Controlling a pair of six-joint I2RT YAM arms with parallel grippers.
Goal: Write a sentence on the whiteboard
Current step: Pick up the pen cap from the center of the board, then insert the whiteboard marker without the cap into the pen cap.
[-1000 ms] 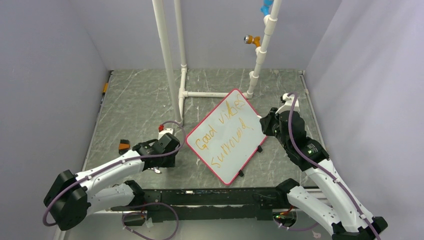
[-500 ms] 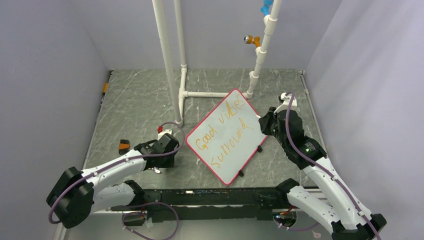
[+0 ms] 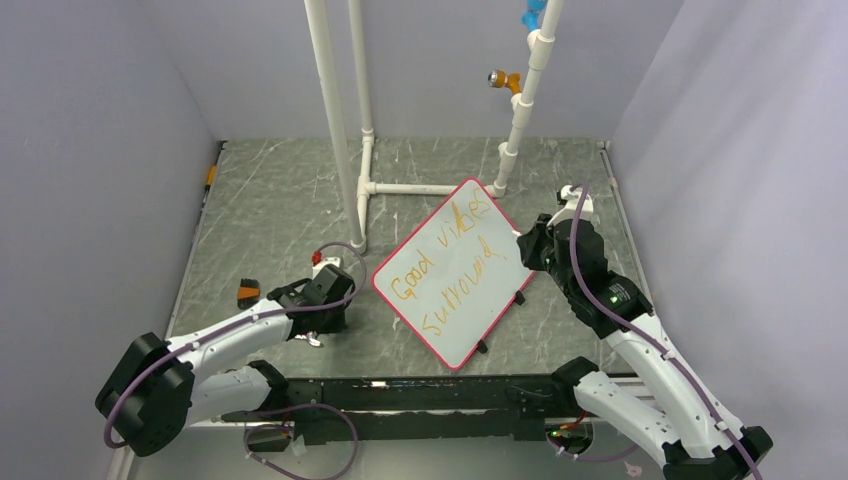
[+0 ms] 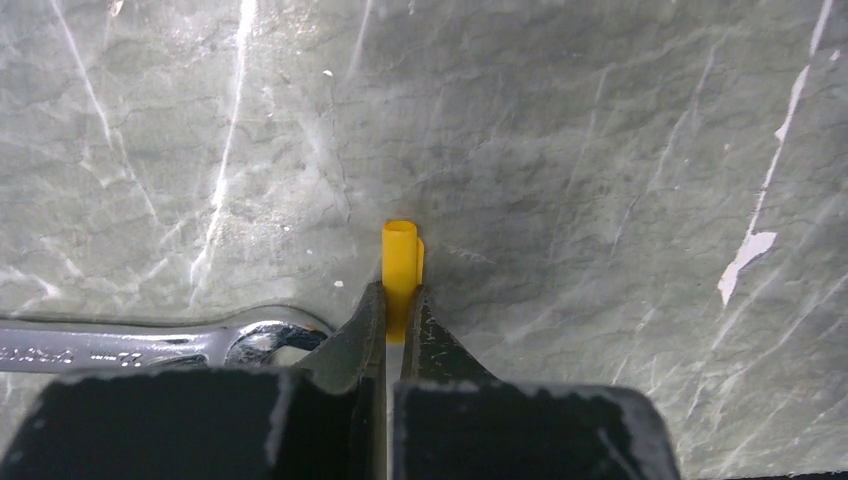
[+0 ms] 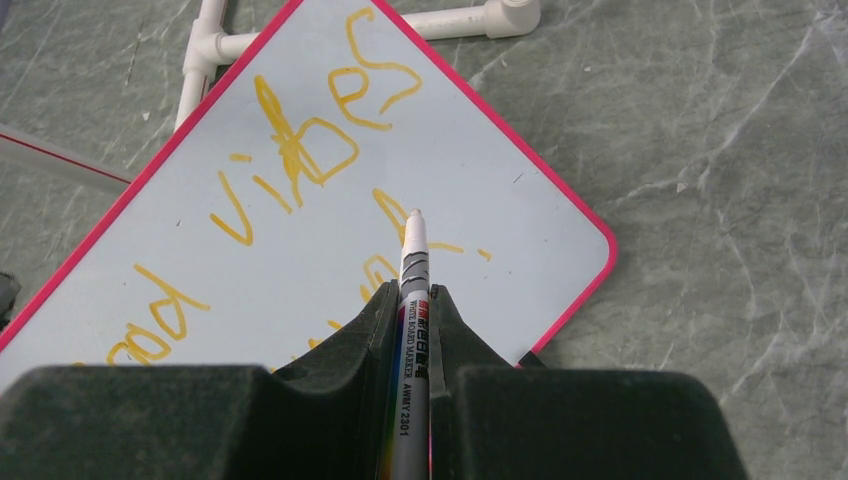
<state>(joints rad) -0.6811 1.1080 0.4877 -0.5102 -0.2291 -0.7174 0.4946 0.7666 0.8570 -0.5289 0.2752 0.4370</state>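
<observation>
The whiteboard with its pink rim lies tilted on the table and fills the upper left of the right wrist view. The sentence reads "Good vibes" over "surround" in orange-yellow. My right gripper is at the board's right corner, shut on a whiteboard marker whose tip points at the board near the end of the second line. My left gripper is left of the board, pointing down at the table, shut on a yellow marker cap.
A metal wrench lies on the table beside the left fingers. A white PVC pipe frame stands behind the board. A small orange and black object lies behind the left forearm. Grey walls enclose the table.
The left arm has shifted slightly, its wrist a little further left. The right gripper with the marker has edged slightly left over the board's right corner.
</observation>
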